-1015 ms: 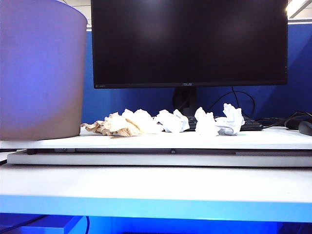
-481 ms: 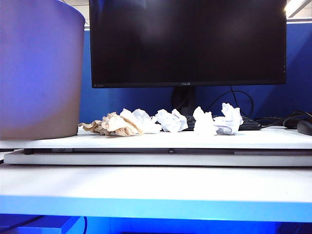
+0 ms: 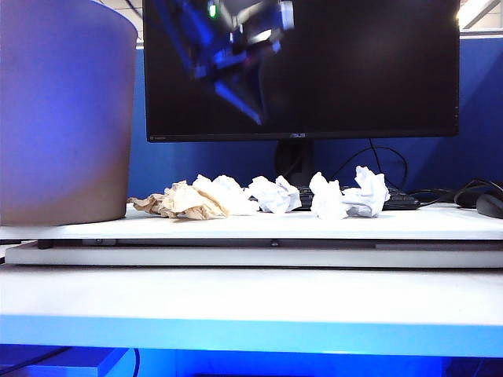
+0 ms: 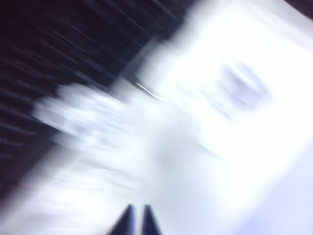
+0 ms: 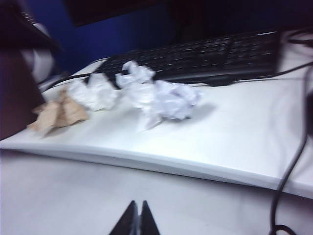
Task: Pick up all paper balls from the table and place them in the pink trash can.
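Several paper balls lie in a row on the white table [image 3: 440, 224]: a tan one [image 3: 179, 201], then white ones [image 3: 225, 194] [image 3: 274, 195] [image 3: 369, 192]. The pink trash can [image 3: 63, 118] stands at the left end. My left gripper [image 3: 251, 110] hangs blurred, high above the row in front of the monitor. In its own view the gripper [image 4: 137, 209] shows its tips almost together with nothing between them. My right gripper [image 5: 137, 204] is shut and empty, low over the near desk. It faces the tan ball [image 5: 59, 112] and white balls [image 5: 95, 93] [image 5: 171, 100].
A large black monitor [image 3: 354, 71] stands behind the balls on its stand. A black keyboard [image 5: 205, 56] lies behind them. Dark cables [image 5: 288, 166] and a mouse [image 3: 493, 206] are at the right. The table has a raised front edge [image 3: 251, 255].
My left arm has swung into the exterior view from above, fast enough to blur. The paper balls and the trash can have stayed put.
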{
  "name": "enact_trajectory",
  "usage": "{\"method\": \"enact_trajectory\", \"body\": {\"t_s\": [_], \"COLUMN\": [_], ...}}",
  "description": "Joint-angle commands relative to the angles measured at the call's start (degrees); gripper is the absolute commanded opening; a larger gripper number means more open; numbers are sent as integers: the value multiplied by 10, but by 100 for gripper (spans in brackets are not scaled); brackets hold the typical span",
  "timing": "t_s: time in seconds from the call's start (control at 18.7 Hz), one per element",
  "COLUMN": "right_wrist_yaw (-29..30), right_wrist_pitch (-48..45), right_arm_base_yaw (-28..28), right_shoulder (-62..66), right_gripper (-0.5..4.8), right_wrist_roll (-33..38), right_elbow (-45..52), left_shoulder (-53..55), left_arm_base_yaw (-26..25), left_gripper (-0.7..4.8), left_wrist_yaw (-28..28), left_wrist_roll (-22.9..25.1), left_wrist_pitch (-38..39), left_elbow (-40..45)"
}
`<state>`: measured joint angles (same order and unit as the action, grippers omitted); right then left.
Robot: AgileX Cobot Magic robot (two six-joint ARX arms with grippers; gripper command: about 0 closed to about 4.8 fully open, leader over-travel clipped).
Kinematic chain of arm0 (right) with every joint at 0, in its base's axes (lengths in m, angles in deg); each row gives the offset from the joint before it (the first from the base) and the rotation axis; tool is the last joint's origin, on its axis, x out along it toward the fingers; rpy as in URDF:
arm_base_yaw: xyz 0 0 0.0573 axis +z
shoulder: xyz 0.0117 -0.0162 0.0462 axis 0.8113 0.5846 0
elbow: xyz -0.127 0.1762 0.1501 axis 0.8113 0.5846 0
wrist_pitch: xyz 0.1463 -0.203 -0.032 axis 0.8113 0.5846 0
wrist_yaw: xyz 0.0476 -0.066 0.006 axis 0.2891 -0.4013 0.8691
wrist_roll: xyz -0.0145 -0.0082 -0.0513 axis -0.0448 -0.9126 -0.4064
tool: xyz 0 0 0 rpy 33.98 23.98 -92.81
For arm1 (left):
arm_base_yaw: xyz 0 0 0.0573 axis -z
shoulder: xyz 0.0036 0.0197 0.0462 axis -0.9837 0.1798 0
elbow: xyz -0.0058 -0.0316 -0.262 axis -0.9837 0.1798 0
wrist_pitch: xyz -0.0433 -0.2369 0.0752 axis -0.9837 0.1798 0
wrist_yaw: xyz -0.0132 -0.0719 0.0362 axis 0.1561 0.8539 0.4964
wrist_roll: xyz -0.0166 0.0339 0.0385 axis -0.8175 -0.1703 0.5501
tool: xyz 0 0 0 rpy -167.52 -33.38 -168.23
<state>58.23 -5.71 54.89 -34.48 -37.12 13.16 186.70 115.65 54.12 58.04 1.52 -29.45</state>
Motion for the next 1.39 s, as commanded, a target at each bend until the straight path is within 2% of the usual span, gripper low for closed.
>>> {"method": "enact_trajectory", "body": {"t_s": [0.05, 0.11, 0.43, 0.48, 0.53, 0.59, 0.64, 0.8, 0.91, 1.07, 1.23, 1.39], "right_wrist_yaw": [-4, -3, -4, -3, -2, -3, -3, -3, -3, -5, -5, -5], "right_wrist_pitch": [-11, -11, -11, -11, -10, -10, -11, -10, -10, -11, -10, -11], "right_arm_base_yaw": [1, 1, 1, 1, 1, 1, 1, 1, 1, 1, 1, 1], "right_shoulder": [-1, -1, -1, -1, -1, -1, -1, -1, -1, -1, -1, -1], "right_gripper": [18, 18, 22, 22, 22, 22, 22, 22, 22, 22, 22, 22], "right_wrist_roll": [2, 2, 2, 2, 2, 2, 2, 2, 2, 2, 2, 2], "right_elbow": [4, 4, 4, 4, 4, 4, 4, 4, 4, 4, 4, 4], "left_shoulder": [0, 2, 43, 55, 71, 86, 95, 119, 128, 128, 128, 128], "left_arm_base_yaw": [13, 14, 13, 13, 13, 13, 13, 12, 12, 12, 12, 4], "left_gripper": [-5, -6, -3, 29, 95, 134, 161, 293, 350, 350, 346, 340], "left_wrist_yaw": [-163, -186, -216, -216, -219, -235, -246, -264, -285, -303, -358, -360], "left_wrist_roll": [43, 50, 55, 55, 54, 50, 48, 49, 47, 37, 38, 37], "left_wrist_pitch": [27, 40, 86, 99, 112, 115, 113, 85, 76, 79, 78, 87], "left_elbow": [-1, 0, 0, 0, 0, 0, 0, 0, 0, 0, 0, 0]}}
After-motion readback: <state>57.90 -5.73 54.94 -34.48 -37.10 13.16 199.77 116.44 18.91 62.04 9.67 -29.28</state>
